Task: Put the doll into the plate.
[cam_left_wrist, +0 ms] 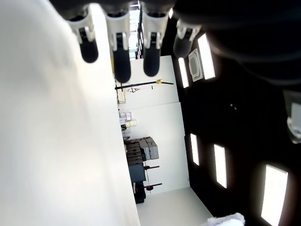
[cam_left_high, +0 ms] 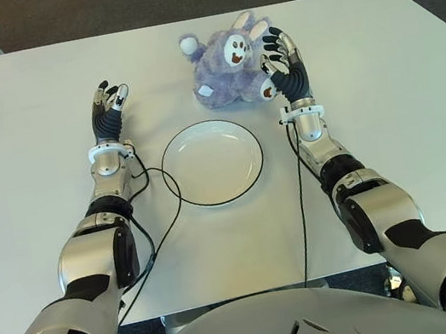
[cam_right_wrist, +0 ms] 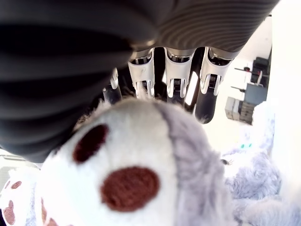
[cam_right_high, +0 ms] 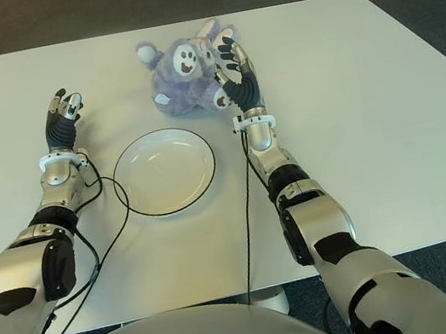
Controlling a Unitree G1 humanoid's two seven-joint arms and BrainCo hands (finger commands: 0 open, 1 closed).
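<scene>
Early stage: plush bunny doll (cam_left_high: pixel 227 67) lies on the white table (cam_left_high: pixel 385 104), beyond the empty white plate (cam_left_high: pixel 212 162), not in it. Right hand (cam_left_high: pixel 280 60) is against the doll's right side, fingers spread around a paw, no closed grasp yet. Left hand (cam_left_high: pixel 107 108) idle left of plate, fingers relaxed, holding nothing. Grasp, lift, place all remain.

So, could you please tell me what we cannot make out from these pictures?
- The whole of the fluffy purple plush doll in the right wrist view: that view is filled by the doll's paw.
- The doll's right flank: eye views, behind the right hand.
- The round white black-rimmed plate: absent from both wrist views.
- The left hand: absent from the right wrist view.
</scene>
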